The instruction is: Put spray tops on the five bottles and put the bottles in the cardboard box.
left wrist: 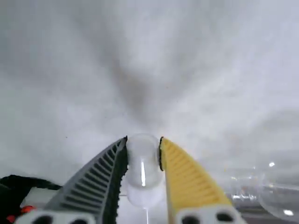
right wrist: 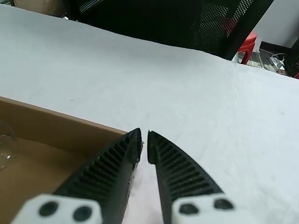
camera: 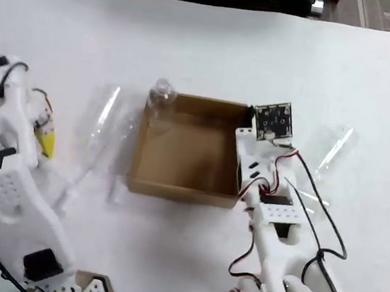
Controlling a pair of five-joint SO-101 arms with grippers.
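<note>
The left gripper (left wrist: 143, 140) grips a clear-capped spray top low over the table (camera: 208, 41). The right gripper (right wrist: 144, 135) is pinched almost closed on nothing at the box's (camera: 183, 186) far right corner. 1 boxed bottle (camera: 161, 99) stands in the far left corner; I cannot tell if it is capped. Spare bottles (camera: 102, 117) lie either side, so most work seems left.

Bright, even light washes the white table (camera: 214, 49), a soft shadow lying beyond the left jaws.

five bottles (camera: 161, 100), one cardboard box (camera: 183, 187)
</note>
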